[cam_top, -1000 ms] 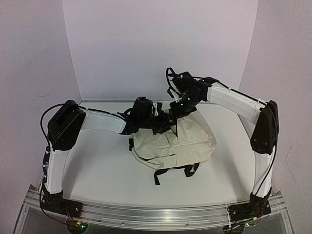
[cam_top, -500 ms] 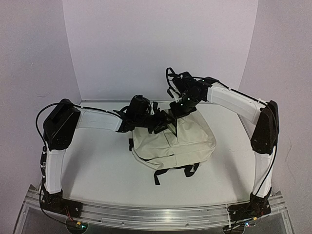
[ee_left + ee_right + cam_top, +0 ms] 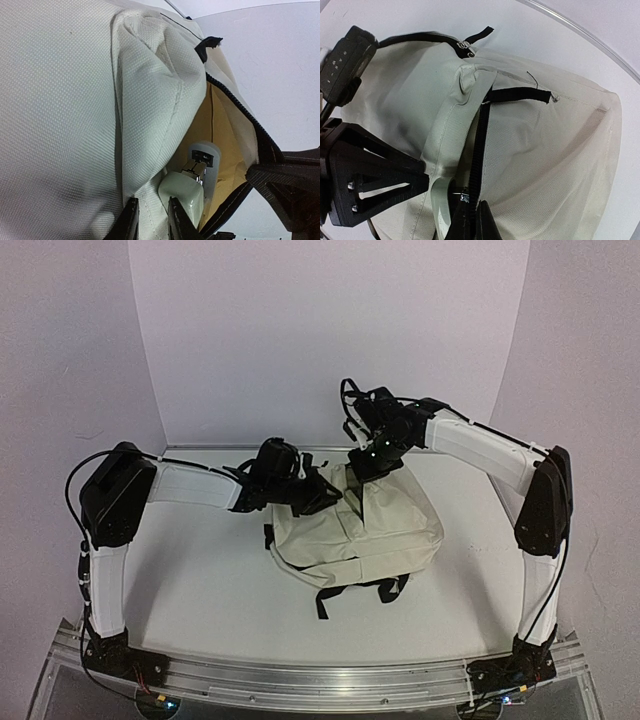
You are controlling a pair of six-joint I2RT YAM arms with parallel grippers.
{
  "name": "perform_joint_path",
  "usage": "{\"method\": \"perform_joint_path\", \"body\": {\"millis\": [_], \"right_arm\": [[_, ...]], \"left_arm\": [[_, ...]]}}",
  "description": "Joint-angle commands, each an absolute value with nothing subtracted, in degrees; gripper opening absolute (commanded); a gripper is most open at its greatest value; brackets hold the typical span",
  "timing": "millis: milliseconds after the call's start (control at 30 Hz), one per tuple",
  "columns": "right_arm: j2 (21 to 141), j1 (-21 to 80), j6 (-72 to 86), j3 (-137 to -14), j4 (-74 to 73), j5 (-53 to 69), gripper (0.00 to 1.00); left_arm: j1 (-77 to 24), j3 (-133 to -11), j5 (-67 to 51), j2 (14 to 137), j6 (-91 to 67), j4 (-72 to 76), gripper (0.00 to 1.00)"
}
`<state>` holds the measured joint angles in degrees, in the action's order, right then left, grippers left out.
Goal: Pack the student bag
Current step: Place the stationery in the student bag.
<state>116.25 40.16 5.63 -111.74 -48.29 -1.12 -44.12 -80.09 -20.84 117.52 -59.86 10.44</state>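
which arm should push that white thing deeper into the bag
Probably left: the left gripper sits at the white item in the open student bag; the right gripper pinches its zipper edge.

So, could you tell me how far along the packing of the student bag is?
Done: the zipper of the student bag is open, and a white rounded item and a grey item sit inside the mouth. In hand: the right tool pinches the zipper edge, holding it open; the left tool is at the rim, nothing between its fingers. Left: zipping shut; no further items are visible outside.
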Motion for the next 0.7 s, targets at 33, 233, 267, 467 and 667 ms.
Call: {"method": "perform_joint_path", "body": {"millis": [33,233,267,467,667], "right_arm": [[112.31,40.44,5.20,-112.61,-46.05,-0.50,0.00],[112.25,40.48,5.45,-112.24,-46.05,2.65,0.00],[112.24,40.45,5.51,-112.10,-46.05,3.41,0.00],[112.80,40.44,5.90,-112.37,-46.04,5.63,0.00],[113.21,40.43,6.15,-112.88,-46.08,6.07,0.00]], "left_arm": [[-43.77,-81.93,-21.41,120.00,-58.66,9.37,0.16],[-44.53,-86.39,-22.76,122.40,-56.19,7.67,0.11],[-44.73,-86.98,-22.65,122.46,-55.52,7.20,0.11],[-45.74,-88.26,-22.33,122.45,-53.84,6.30,0.09],[-45.87,-91.07,-25.42,125.52,-53.96,7.98,0.07]]}}
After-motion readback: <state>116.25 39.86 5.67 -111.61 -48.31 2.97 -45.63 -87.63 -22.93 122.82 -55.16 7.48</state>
